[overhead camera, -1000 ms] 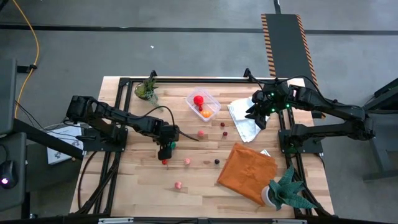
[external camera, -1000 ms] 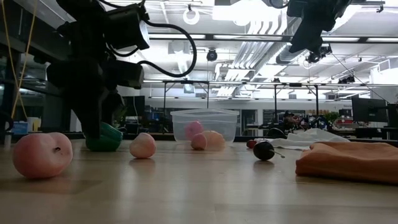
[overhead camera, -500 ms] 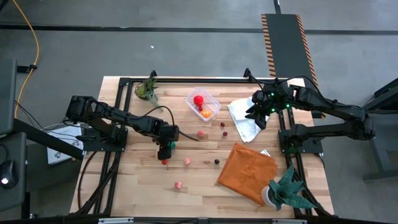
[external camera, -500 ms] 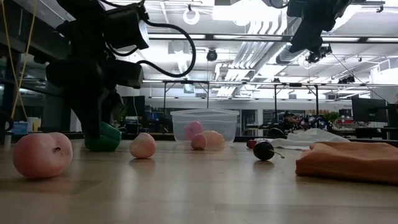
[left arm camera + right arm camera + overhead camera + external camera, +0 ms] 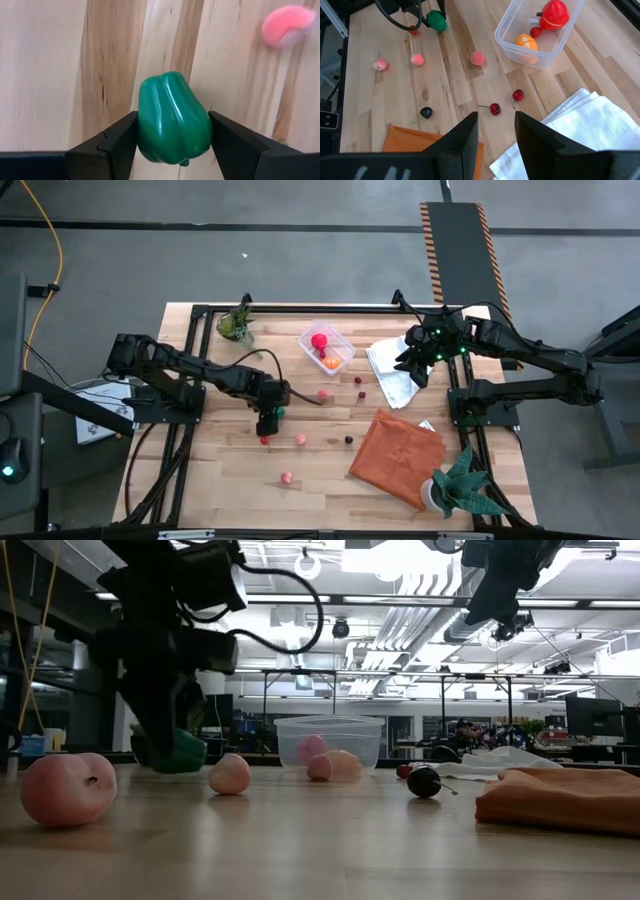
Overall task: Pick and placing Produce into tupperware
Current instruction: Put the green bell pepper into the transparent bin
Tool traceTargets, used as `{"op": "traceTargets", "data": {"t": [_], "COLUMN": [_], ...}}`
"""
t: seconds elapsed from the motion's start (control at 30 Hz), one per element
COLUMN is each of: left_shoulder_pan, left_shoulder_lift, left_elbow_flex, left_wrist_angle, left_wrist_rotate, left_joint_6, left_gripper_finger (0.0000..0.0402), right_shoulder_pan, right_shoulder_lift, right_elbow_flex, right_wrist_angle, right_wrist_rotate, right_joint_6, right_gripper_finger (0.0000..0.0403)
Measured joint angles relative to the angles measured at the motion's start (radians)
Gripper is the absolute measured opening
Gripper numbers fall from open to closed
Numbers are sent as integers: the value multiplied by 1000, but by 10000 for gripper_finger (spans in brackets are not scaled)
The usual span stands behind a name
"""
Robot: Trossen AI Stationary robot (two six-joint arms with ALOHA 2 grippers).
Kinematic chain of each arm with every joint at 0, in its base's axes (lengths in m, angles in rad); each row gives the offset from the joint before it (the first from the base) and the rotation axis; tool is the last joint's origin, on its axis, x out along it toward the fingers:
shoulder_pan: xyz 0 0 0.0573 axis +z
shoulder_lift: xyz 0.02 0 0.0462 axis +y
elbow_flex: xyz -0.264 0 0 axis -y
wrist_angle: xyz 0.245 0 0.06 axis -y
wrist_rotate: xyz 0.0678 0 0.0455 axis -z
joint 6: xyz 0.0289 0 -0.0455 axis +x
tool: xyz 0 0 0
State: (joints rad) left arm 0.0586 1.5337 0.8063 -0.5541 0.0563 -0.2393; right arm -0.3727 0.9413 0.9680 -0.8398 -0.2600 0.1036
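Note:
My left gripper (image 5: 270, 418) is at the table's left middle, shut on a green toy pepper (image 5: 172, 120) that also shows in the low view (image 5: 180, 752). The clear tupperware (image 5: 343, 340) stands at the far middle with a red and an orange piece in it. Loose produce lies on the wood: pink pieces (image 5: 323, 393) (image 5: 300, 439) (image 5: 286, 477), a small red piece (image 5: 264, 440), two cherries (image 5: 494, 108) (image 5: 517, 95) and a dark one (image 5: 349, 440). My right gripper (image 5: 496, 132) hangs open, high over the white cloth, with nothing between its fingers. My left gripper pinches the pepper between its two fingers, one on each of its opposite sides (image 5: 142, 127) (image 5: 206, 127). The fingers come from above, pointing steeply down. The pepper hangs tilted in the hold, just off the table in the low view.
A folded white cloth (image 5: 392, 370) lies at the far right and an orange cloth (image 5: 395, 455) at the near right. Potted plants stand at the far left (image 5: 238, 325) and the near right corner (image 5: 460, 485). Bare wood shows between the pepper and the tupperware.
My left gripper has come up a little with the green pepper. The pepper stood on the table and now hangs tilted just above it, shifted slightly toward the tupperware in the low view.

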Motion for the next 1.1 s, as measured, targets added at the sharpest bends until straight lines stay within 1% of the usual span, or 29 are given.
{"op": "traceTargets", "data": {"t": [0.77,1.1], "left_shoulder_pan": [0,0], "left_shoulder_lift": [-1,-2], "left_elbow_flex": [182,276], "left_wrist_angle": [-48,-50], "left_wrist_rotate": [-5,-38], "left_joint_6": [4,4], "left_gripper_finger": [214,214], "right_shoulder_pan": [0,0], "right_shoulder_lift": [0,0], "right_elbow_flex": [0,0], "right_wrist_angle": [0,0], "right_wrist_rotate": [1,0], "right_joint_6": [-19,-34], "right_gripper_finger": [119,119]}}
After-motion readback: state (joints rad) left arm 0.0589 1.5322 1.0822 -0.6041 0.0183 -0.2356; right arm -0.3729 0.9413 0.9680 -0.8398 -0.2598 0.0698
